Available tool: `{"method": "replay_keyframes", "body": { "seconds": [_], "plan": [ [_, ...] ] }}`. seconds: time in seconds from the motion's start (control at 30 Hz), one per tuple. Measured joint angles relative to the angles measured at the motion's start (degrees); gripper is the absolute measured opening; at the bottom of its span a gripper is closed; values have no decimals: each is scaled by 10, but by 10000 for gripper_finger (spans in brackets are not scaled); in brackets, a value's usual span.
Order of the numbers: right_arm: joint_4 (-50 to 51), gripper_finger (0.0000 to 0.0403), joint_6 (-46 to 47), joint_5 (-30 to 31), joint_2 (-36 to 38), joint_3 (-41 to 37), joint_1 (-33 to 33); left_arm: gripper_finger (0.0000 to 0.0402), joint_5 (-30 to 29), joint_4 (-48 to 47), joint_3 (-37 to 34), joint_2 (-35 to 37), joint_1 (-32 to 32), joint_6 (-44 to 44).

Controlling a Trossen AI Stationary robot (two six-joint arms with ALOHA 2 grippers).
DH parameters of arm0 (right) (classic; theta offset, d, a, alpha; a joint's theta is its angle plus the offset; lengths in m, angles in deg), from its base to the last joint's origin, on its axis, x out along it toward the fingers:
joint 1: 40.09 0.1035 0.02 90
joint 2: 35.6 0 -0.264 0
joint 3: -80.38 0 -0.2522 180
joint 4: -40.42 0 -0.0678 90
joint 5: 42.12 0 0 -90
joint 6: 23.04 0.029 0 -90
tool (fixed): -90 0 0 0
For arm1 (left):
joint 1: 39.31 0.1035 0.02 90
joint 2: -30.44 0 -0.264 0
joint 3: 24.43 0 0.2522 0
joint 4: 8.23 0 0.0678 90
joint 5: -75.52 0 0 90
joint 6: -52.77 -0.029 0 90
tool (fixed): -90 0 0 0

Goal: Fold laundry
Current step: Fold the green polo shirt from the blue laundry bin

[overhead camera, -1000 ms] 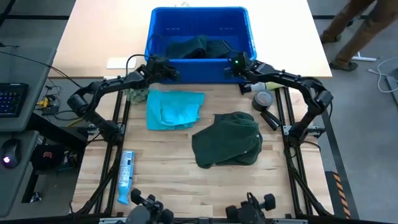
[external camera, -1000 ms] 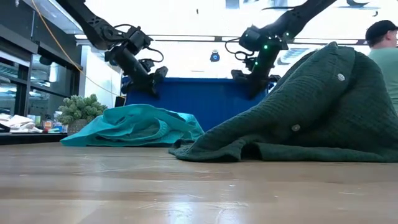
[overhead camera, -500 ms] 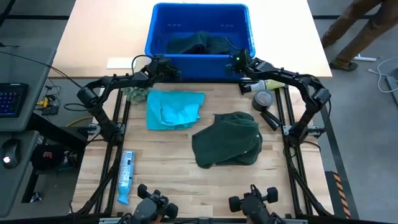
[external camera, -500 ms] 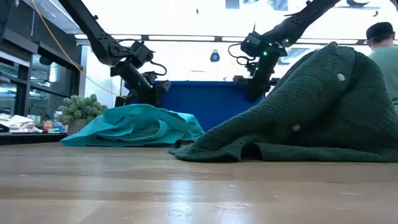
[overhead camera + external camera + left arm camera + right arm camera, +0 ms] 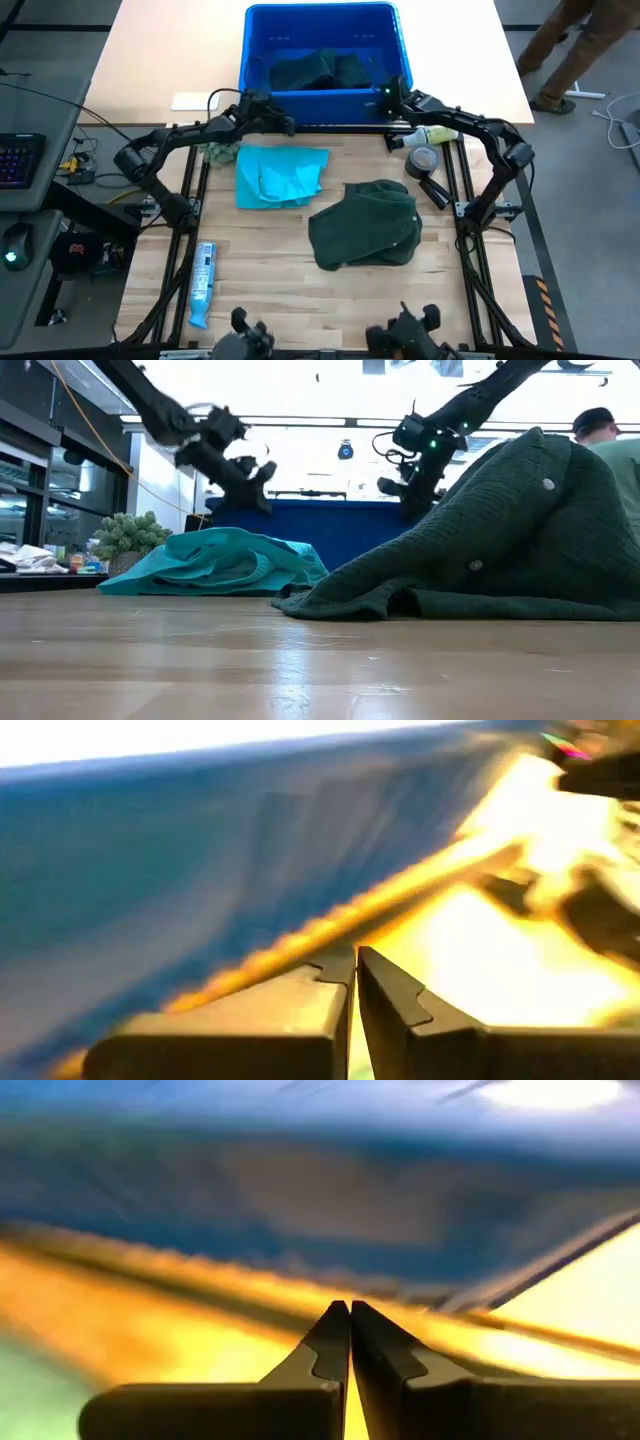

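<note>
A turquoise shirt-like piece [image 5: 280, 172] [image 5: 215, 565] lies crumpled flat on the table, left of centre. A dark green garment [image 5: 365, 225] [image 5: 500, 540] sits heaped to its right. More dark green cloth [image 5: 320, 70] lies inside the blue bin [image 5: 260, 25] at the far edge. My left gripper [image 5: 283, 120] [image 5: 354, 960] and my right gripper [image 5: 383, 100] [image 5: 350, 1315] are both shut. Each is at the bin's near wall, and neither is near the garments on the table. My left gripper points its shut fingertips at the bin's near wall [image 5: 180, 870], low down; whether they touch it I cannot tell. My right gripper's shut fingertips are likewise close to the near wall [image 5: 300, 1200], and whether they touch it cannot be told.
A grey-green potted plant sits left of the turquoise piece. A tape roll [image 5: 424, 158] and a yellow-green bottle [image 5: 435, 135] lie near the right arm. A blue-white packet [image 5: 203, 280] is near left. A person [image 5: 570, 50] stands beyond the far right corner.
The blue bin has slid a little toward the table's far edge, but neither shut gripper has moved the same way with its near wall. In the low view my left gripper has shifted a little. The garments on the table have stayed where they were.
</note>
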Motion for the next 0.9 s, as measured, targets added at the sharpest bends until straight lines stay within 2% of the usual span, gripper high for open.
{"method": "replay_keyframes", "body": {
  "seconds": [0.13, 0.27, 0.33, 0.43, 0.53, 0.63, 0.77, 0.9],
  "plan": [
    [35, 0, -79, -75, 51, 0, 35, 0, 3, -67, 1, 99, -57, -17],
    [117, 0, -120, -154, 124, 0, 76, 0, -31, -151, 1, 199, -143, -14],
    [165, 0, -118, -175, 165, 0, 103, 0, -64, -187, 1, 234, -200, -10],
    [235, 0, -94, -169, 222, 0, 155, 0, -137, -220, -8, 256, -291, 0],
    [293, 0, -52, -135, 263, 0, 215, 0, -191, -211, -39, 247, -373, 40],
    [346, 0, 11, -83, 293, 0, 275, 0, -199, -173, -73, 211, -436, 78],
    [392, 0, 92, -28, 316, 0, 350, 0, -154, -153, -79, 131, -473, 115],
    [413, 0, 153, 3, 322, 0, 412, 14, -75, -151, -33, 44, -459, 137]
  ]
}}
